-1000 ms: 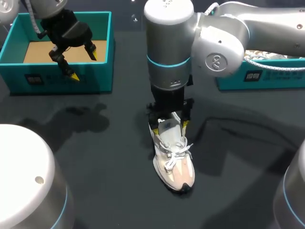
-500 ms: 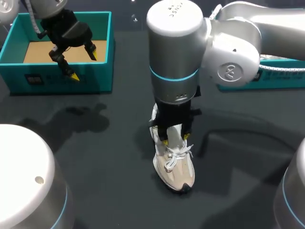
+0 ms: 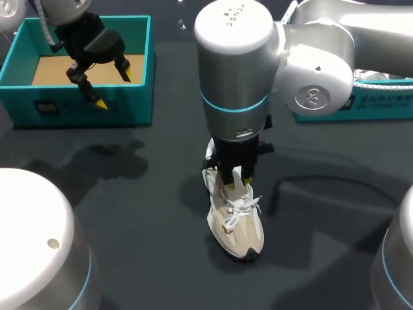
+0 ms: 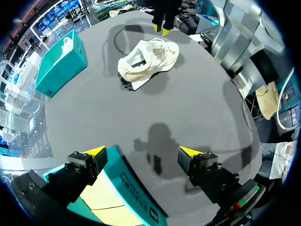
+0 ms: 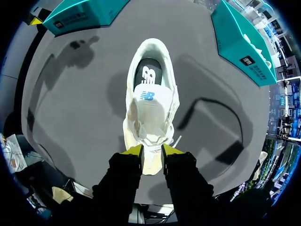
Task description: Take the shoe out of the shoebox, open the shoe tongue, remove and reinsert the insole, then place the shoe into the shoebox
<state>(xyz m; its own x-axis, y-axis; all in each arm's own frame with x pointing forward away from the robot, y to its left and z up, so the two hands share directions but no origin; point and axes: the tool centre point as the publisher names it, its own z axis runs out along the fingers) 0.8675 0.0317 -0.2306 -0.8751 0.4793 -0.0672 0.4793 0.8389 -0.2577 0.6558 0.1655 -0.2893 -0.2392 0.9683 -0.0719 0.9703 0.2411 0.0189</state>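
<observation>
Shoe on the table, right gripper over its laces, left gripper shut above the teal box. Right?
No. The left gripper is open, not shut: the left wrist view shows its fingers wide apart with nothing between. Rest holds: shoe on the table, right gripper over its laces, left gripper above the teal box.

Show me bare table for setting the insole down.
Bare table lies between the open shoebox and the shoe, and again right of the shoe, in front of the second box. It is crowded at the shoe, where the right tool hangs.
</observation>
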